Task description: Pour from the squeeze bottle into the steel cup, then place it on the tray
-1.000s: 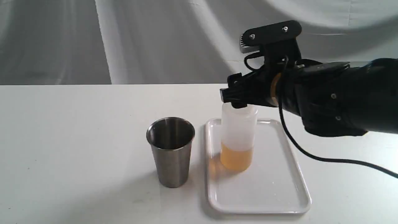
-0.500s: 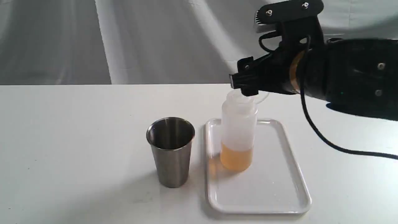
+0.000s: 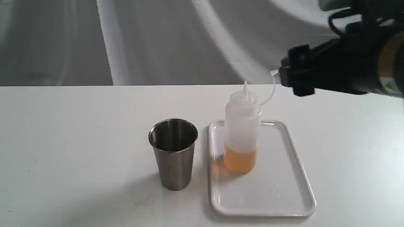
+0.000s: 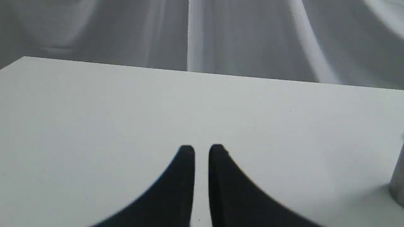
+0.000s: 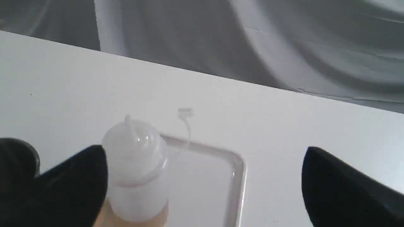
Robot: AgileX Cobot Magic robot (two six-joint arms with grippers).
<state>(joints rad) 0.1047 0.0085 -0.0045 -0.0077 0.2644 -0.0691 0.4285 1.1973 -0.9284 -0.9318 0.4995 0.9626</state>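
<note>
The squeeze bottle [image 3: 241, 132] stands upright on the back left part of the white tray [image 3: 268, 195], amber liquid filling its lower third and its cap strap sticking out to the right. The steel cup [image 3: 173, 154] stands upright on the table just left of the tray. My right gripper [image 3: 296, 77] hangs open above and to the right of the bottle, touching nothing. In the right wrist view the bottle [image 5: 135, 167] sits beside one finger, with the tray rim [image 5: 236, 164] behind it. My left gripper [image 4: 202, 149] is shut and empty over bare table.
The white table [image 3: 79, 142] spreads wide to the left of the cup and to the right of the tray. A grey cloth backdrop [image 3: 157, 41] hangs behind the table's far edge. The cup's edge [image 4: 398, 179] shows at the side of the left wrist view.
My right gripper has risen off the bottle's top and pulled back to the right. The bottle stays standing on the tray, its nozzle and strap uncovered. The cup has not moved.
</note>
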